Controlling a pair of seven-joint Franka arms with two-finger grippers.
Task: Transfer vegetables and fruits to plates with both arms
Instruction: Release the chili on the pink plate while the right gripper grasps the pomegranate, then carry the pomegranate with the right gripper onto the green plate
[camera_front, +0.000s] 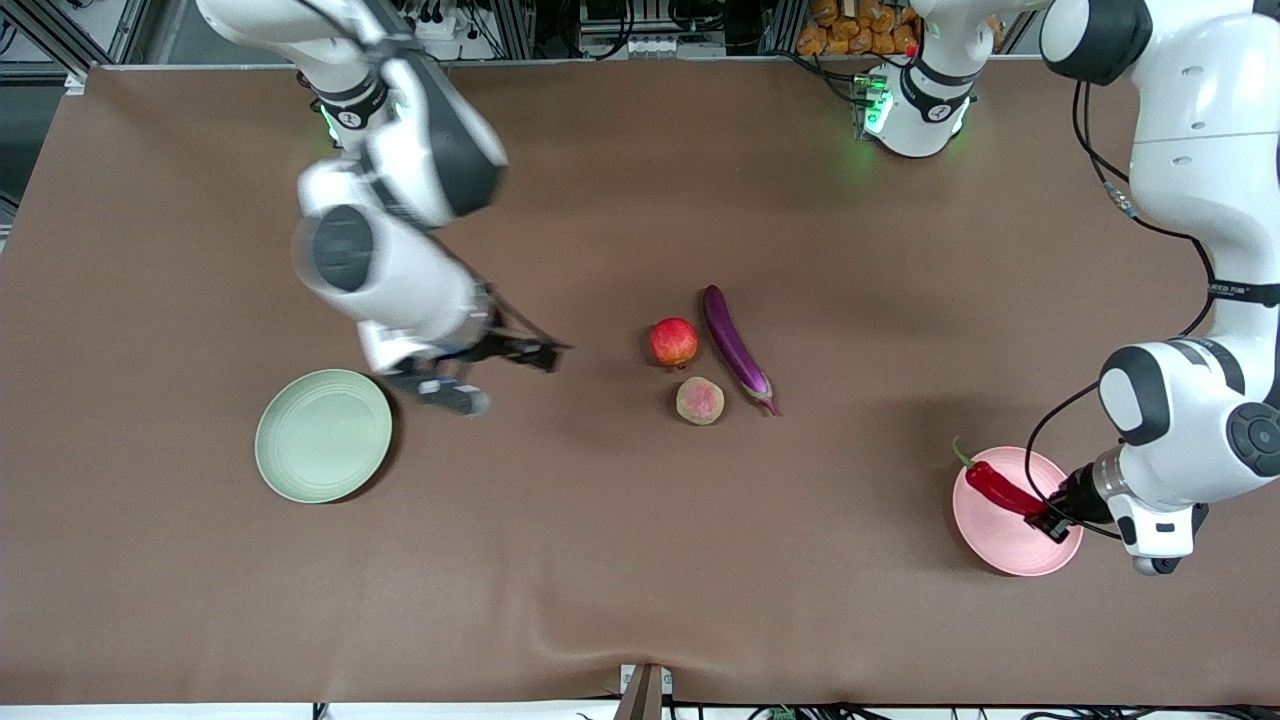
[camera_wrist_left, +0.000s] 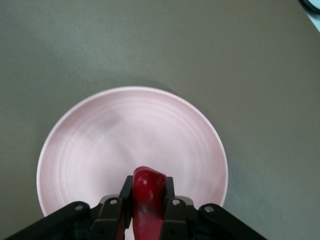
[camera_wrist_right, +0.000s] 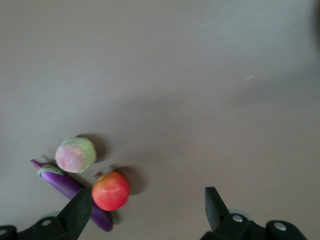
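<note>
Left claw (camera_front: 1045, 518): clamped on the chili pepper (camera_front: 998, 488), held low over the pink plate (camera_front: 1020, 555) at the left arm's end of the desk (camera_front: 640, 580), long axis across the plate, stem past its rim. Right claw (camera_front: 500, 372): fingers apart, empty, over bare desk between the green plate (camera_front: 323, 435) and the mid-desk cluster, so the nearer arm to it. Count: one pomegranate (camera_front: 674, 342), one peach (camera_front: 700, 400), one eggplant (camera_front: 736, 347) beside both, one chili pepper, two plates.

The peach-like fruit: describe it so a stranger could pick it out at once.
Near the middle of the brown table lie three items close together. The peach-like fruit is the one nearest the front camera, beside the stem end of the eggplant. It is fuzzy, pink and tan, duller and slightly smaller than the glossy pomegranate.
</note>
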